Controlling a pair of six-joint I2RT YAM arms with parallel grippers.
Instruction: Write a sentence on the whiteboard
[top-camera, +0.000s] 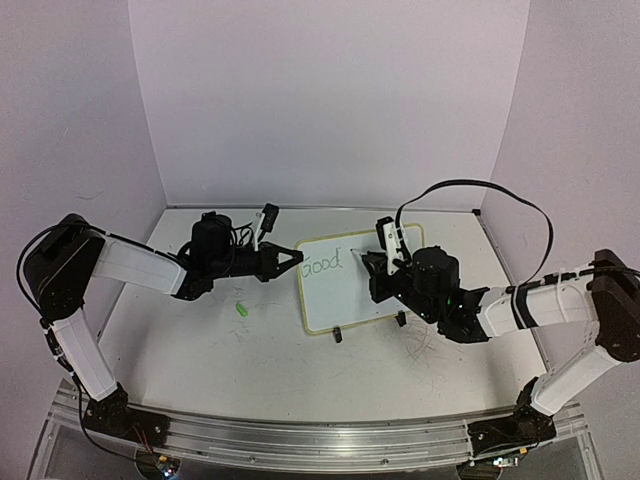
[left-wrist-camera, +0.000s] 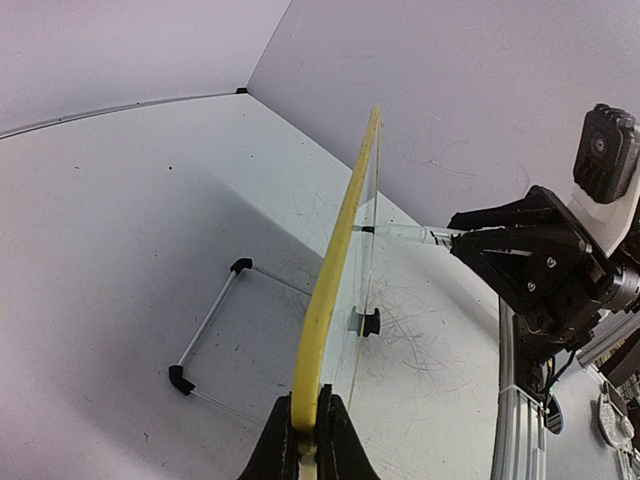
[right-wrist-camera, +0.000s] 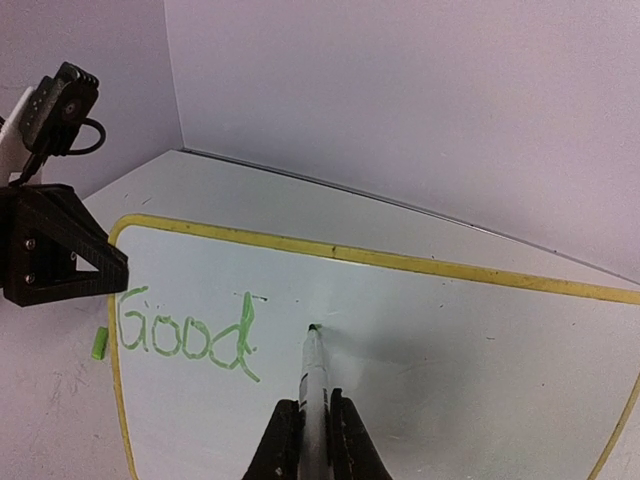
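Observation:
The whiteboard stands tilted on the table, pale yellow rim and black clip feet. Green lettering on it reads only "Good". My left gripper is shut on the board's left rim; in the left wrist view the board is seen edge-on. My right gripper is shut on a white marker. The marker's tip touches the board just right of the "d". The right gripper holds the marker by its barrel.
A small green marker cap lies on the table left of the board, also in the right wrist view. The board's wire stand rests behind it. The tabletop is scratched. Walls close off the back and sides.

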